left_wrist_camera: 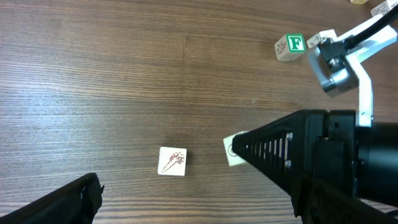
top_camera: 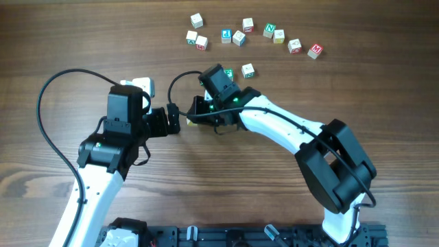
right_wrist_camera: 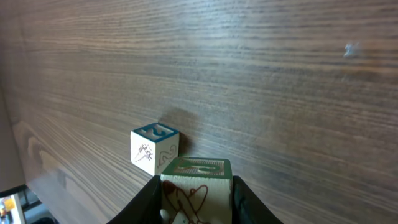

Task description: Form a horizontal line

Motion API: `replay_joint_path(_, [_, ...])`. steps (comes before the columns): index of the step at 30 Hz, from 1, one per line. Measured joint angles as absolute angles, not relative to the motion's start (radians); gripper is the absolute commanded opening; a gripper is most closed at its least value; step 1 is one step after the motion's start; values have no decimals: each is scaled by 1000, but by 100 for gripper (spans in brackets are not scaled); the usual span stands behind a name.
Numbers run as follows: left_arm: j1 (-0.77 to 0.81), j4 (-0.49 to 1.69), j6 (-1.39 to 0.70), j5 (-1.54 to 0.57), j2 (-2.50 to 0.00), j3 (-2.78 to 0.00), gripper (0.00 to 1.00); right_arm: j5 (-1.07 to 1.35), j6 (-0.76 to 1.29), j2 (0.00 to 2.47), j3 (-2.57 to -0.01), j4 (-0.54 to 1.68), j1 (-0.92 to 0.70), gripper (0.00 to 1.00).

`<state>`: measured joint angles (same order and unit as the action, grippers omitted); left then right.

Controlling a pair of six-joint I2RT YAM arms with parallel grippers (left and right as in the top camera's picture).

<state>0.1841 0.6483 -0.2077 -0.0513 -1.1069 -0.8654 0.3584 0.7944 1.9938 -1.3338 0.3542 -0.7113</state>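
Right wrist: right gripper (right_wrist_camera: 196, 202) is closed to cube width on a cube (right_wrist_camera: 198, 167), pads on two opposite faces. Second cube (right_wrist_camera: 154, 149) sits just beyond it; the left wrist view shows a small gap between them. The line (left_wrist_camera: 172, 161) is only begun, mid-table between the arms. Cubes judged light, rigid wood with smooth faces, apt to skid if nudged; take them squarely by flat sides. Left gripper (top_camera: 173, 120) is spread wide, empty. Spare cubes (top_camera: 247, 34) lie at the far side.
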Motion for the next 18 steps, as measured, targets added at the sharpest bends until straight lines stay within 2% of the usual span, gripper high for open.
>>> replay_joint_path(6, [184,648,-208,-51,-1107,-865,100,359,816,1994,-1334,356,-712,61])
replay_joint_path(12, [184,648,-208,-51,-1107,-865,100,386,837,1994,-1334,342,-698,90])
replay_joint_path(18, [184,648,-208,-51,-1107,-865,100,427,837,1952,-1333,307,-610,99])
